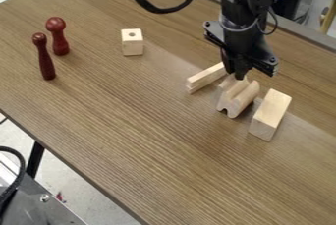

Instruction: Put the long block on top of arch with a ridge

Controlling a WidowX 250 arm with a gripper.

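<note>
One long block (270, 115) lies lower right of gripper (238, 75) in view, long axis roughly parallel to ridged arch (244, 98); jaws spread or closed, cannot tell.

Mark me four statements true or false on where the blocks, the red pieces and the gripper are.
1. The black robot gripper is at the far end of the pale wooden ridged arch. True.
2. The thick, pale rectangular wooden block sits on the arch. False: it lies beside it on the brown table.
3. The pale wooden cube with a round hole is right of the arch in the view. False: it is left.
4. Two dark red, round-headed pieces are left of the cube. True.
</note>
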